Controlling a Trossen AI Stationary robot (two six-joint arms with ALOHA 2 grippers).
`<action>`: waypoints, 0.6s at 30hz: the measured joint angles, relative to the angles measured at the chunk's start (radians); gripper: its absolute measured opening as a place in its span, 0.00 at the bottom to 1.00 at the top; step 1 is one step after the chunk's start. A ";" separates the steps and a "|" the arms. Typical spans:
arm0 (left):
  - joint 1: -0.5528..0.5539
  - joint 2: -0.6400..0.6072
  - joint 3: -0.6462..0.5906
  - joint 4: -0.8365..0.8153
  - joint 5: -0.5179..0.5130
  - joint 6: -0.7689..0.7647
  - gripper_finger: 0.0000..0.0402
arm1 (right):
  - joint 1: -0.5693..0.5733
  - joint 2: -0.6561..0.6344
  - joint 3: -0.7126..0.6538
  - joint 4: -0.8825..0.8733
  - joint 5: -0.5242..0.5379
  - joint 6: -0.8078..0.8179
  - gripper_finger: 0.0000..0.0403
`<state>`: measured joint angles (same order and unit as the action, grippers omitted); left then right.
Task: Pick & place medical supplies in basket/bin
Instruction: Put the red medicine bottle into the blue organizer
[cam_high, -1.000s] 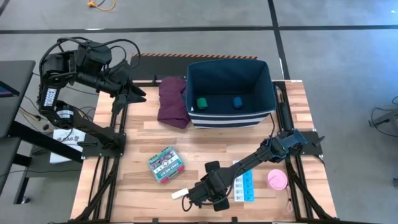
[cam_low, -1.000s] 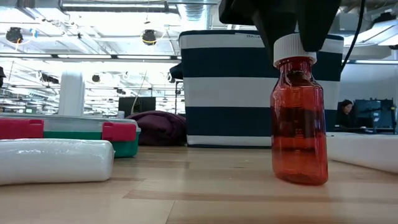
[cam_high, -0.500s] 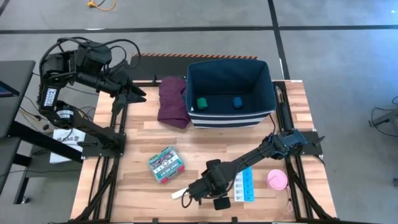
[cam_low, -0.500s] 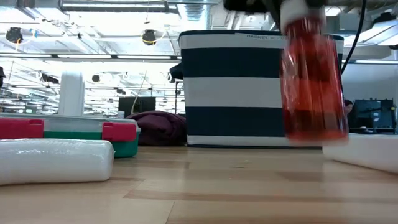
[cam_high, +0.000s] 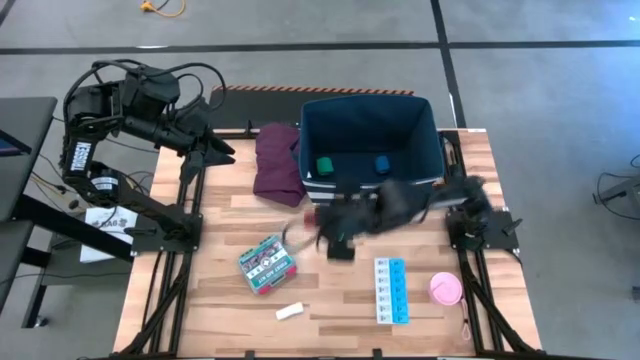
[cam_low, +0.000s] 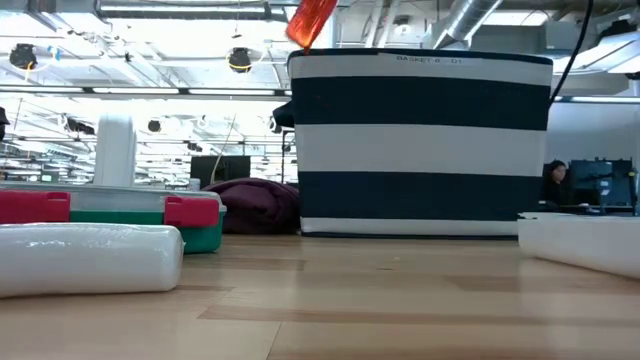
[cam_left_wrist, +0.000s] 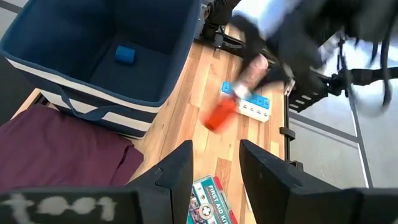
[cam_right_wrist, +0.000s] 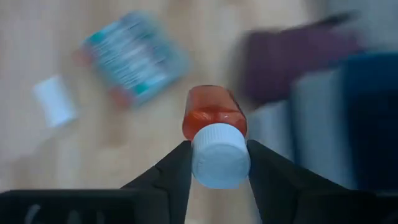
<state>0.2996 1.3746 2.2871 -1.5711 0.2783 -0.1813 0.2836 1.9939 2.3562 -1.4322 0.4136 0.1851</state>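
Observation:
My right gripper (cam_high: 322, 222) hovers in mid-table, in front of the navy striped bin (cam_high: 372, 190), shut on a red bottle (cam_right_wrist: 214, 112) with a white cap. The low view shows the bottle (cam_low: 312, 20) high up and tilted. A green block (cam_high: 324, 166) and a blue block (cam_high: 381, 165) lie on the bin's floor. The green-red flat box (cam_high: 266, 264), white stick (cam_high: 290, 312), pill strip (cam_high: 392, 291) and pink roll (cam_high: 445, 289) lie on the table. My left gripper (cam_left_wrist: 214, 163) waits open at the far left corner. My right gripper pinches the bottle's white cap (cam_right_wrist: 217, 163) between its two fingers (cam_right_wrist: 175, 169), one on each side. The red body sticks out beyond the fingertips, along their line. The bottle is lifted clear of the table and tilted.
A maroon folded cloth (cam_high: 277, 162) lies left of the bin, against its wall. The bin stands at the table's far right. Bare wood (cam_high: 330, 290) lies between the flat box and the pill strip. The room shows behind the table in the low view.
My right gripper, shut on the cap, has risen from the near edge and swung fast toward the far edge, to just before the bin. The bottle has left the table, where it stood upright, and now hangs high and tilted.

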 joint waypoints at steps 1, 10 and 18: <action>0.000 0.000 0.000 0.000 0.000 -0.003 0.29 | -0.019 -0.027 0.000 0.015 0.054 -0.024 0.35; 0.000 0.000 0.000 0.000 -0.003 -0.025 0.29 | -0.294 -0.190 -0.001 -0.129 0.211 -0.085 0.30; 0.000 0.000 0.000 0.000 -0.007 -0.042 0.29 | -0.609 -0.205 -0.110 -0.144 -0.053 0.023 0.36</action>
<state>0.2996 1.3746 2.2871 -1.5711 0.2713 -0.2231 -0.3259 1.7886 2.2462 -1.5761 0.3611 0.2082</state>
